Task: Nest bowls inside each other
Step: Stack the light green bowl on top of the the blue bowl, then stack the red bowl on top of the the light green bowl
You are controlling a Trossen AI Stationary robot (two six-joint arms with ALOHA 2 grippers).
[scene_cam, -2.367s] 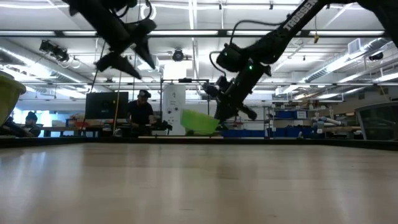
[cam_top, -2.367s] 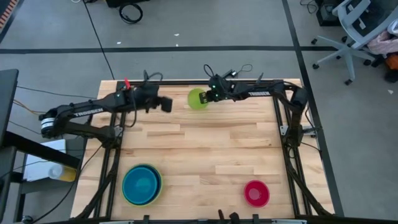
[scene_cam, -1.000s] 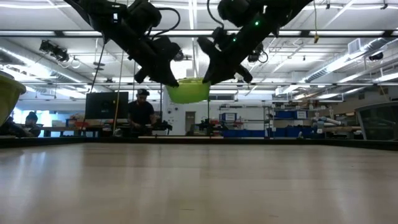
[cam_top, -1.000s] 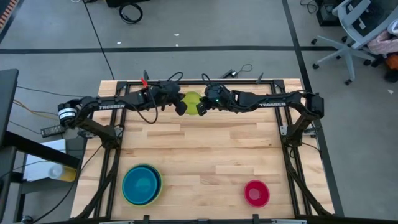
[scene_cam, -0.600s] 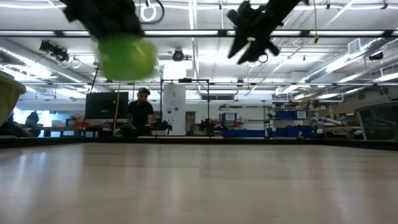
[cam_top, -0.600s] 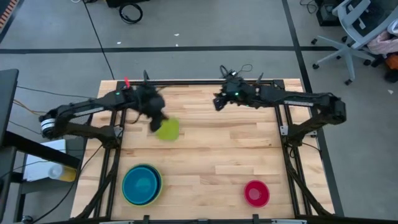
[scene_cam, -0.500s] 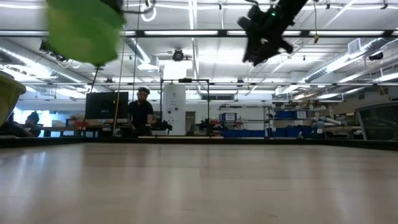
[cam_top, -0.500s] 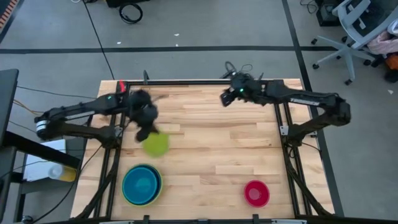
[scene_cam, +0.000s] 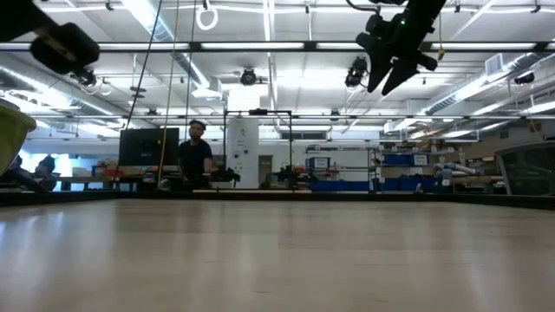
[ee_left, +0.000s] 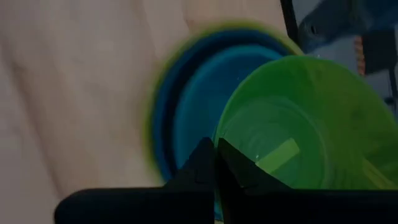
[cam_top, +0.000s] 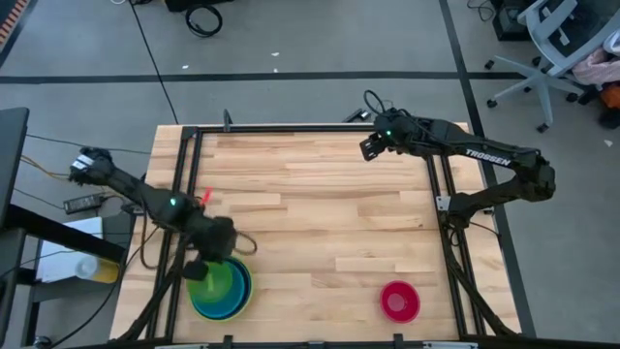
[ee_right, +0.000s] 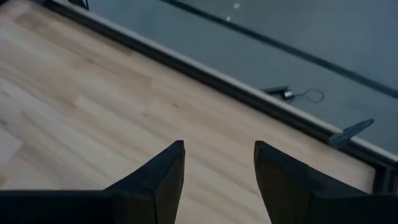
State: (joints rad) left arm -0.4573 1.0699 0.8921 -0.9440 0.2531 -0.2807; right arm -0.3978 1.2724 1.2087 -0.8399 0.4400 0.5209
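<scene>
We carry the small green bowl (cam_top: 215, 281), pinched at its rim by our left gripper (cam_top: 205, 268), over the blue stack (cam_top: 229, 297) at the table's (cam_top: 320, 218) near-left corner; next, lower squarely, release; right gripper (cam_top: 369, 147) spread, empty, far edge; 1 red bowl (cam_top: 399, 301) remains.

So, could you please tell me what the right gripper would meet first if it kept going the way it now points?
Probably the bare wooden table. The right gripper, jaws open, looks down at planks near the table's edge, with nothing between; how far off the wood lies is unclear.
</scene>
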